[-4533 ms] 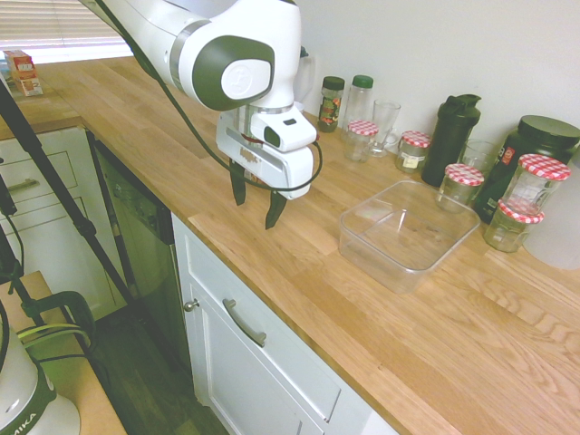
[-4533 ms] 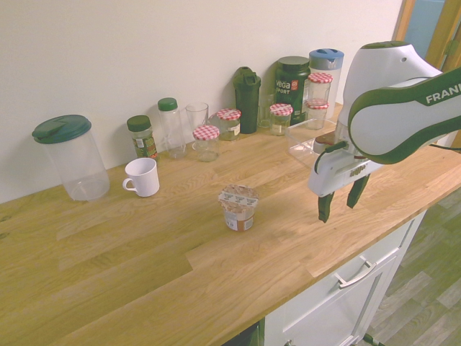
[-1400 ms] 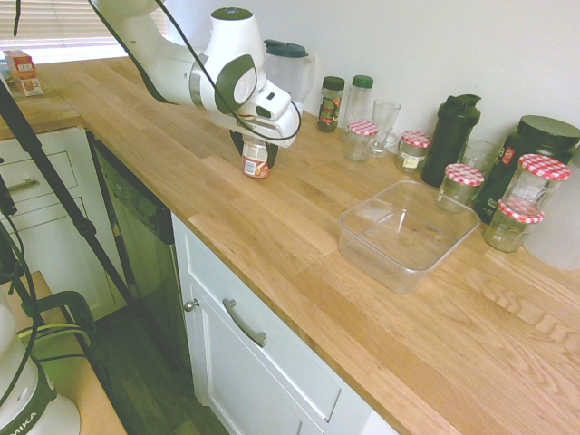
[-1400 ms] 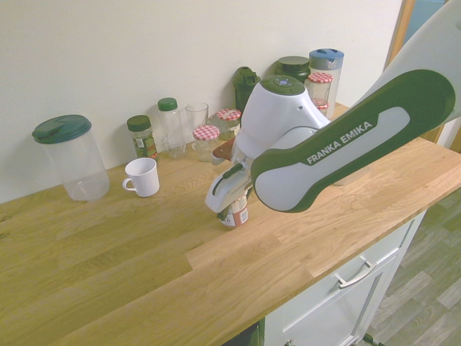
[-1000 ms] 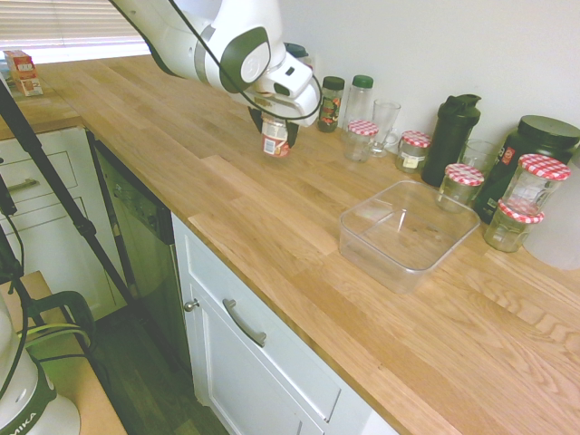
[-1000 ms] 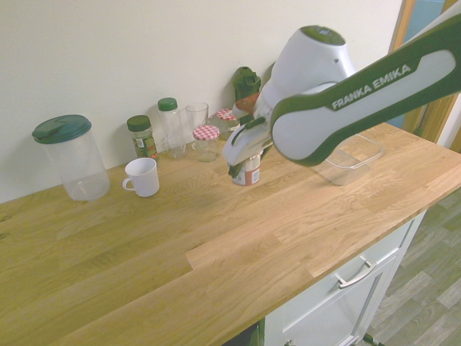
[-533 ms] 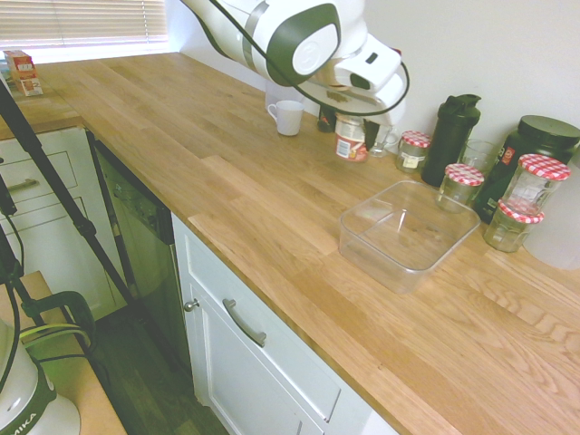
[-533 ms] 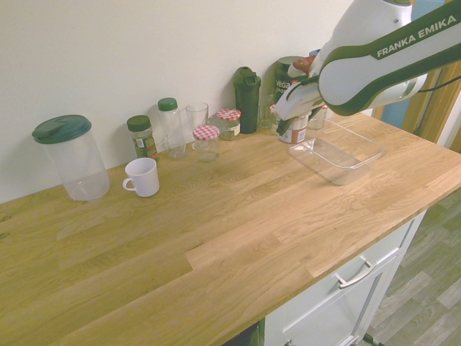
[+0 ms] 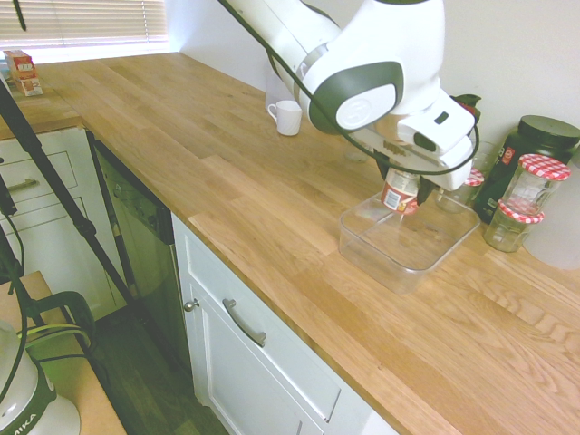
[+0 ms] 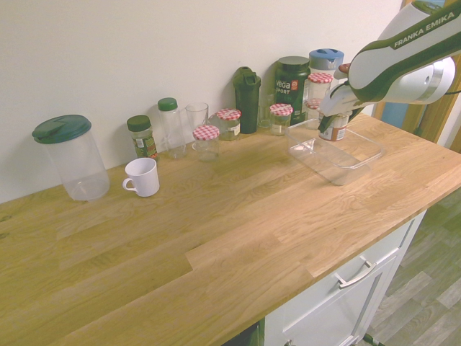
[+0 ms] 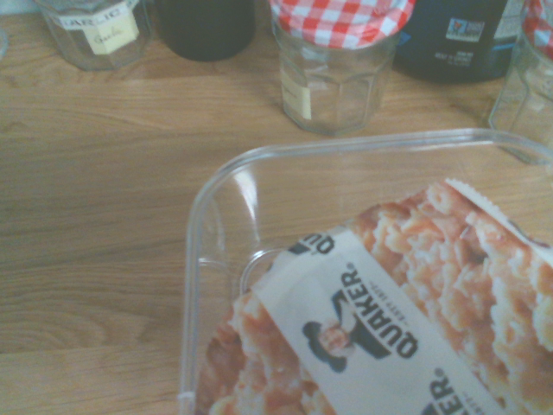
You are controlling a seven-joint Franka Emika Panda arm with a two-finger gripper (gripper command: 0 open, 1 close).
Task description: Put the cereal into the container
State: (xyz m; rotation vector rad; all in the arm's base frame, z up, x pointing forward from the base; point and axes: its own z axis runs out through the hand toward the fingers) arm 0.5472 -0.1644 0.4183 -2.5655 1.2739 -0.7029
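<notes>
The cereal [image 9: 401,192] has moved over the clear tub [image 9: 408,237]; my pincer [image 10: 337,118] pinches it (Quaker lid showing).

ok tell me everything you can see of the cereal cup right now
The cereal cup is a small round tub. Its side label is white and red with a pale panel of print; its lid, seen from the wrist, shows pinkish-brown clusters crossed by a pale band reading QUAKER with a hatted man's head. It looks closed. The gripper is closed on it, holding it nearly upright, slightly tilted, over the clear plastic container. Its base doesn't touch the container's bottom.
</notes>
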